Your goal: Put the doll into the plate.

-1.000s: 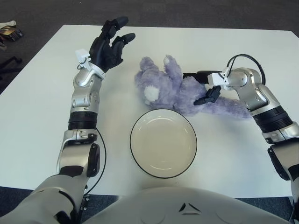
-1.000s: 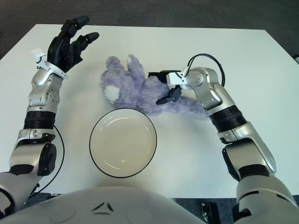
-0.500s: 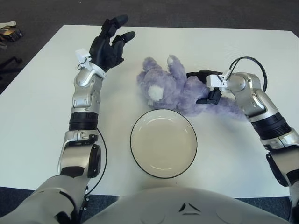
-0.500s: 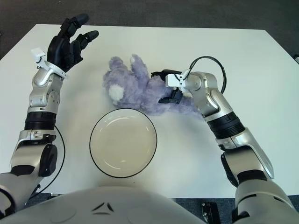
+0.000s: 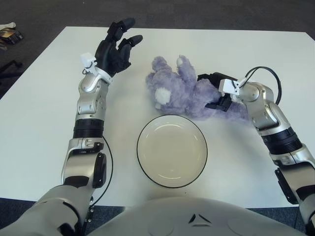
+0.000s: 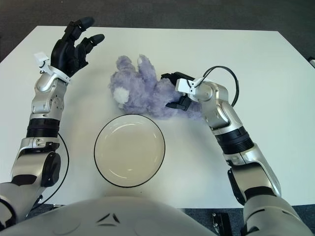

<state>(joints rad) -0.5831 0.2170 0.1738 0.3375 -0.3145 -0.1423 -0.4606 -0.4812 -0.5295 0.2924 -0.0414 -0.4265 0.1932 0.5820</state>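
A purple plush doll (image 5: pixel 184 91) lies on the white table just behind the plate, its white tail toward the left. My right hand (image 5: pixel 215 92) grips the doll's body from the right, black fingers closed into the fur. The white plate (image 5: pixel 172 150) with a dark rim sits in front of the doll, with nothing in it. Raised over the table's far left, my left hand (image 5: pixel 116 46) has its fingers spread and holds nothing, well left of the doll.
The white table (image 5: pixel 39 123) stretches around the plate. Dark carpet lies beyond its far edge, with some small clutter (image 5: pixel 10 32) on the floor at the top left.
My right hand has closed on the doll's body and lifted a little. The doll has shifted and turned slightly to the right. The left hand has hardly moved.
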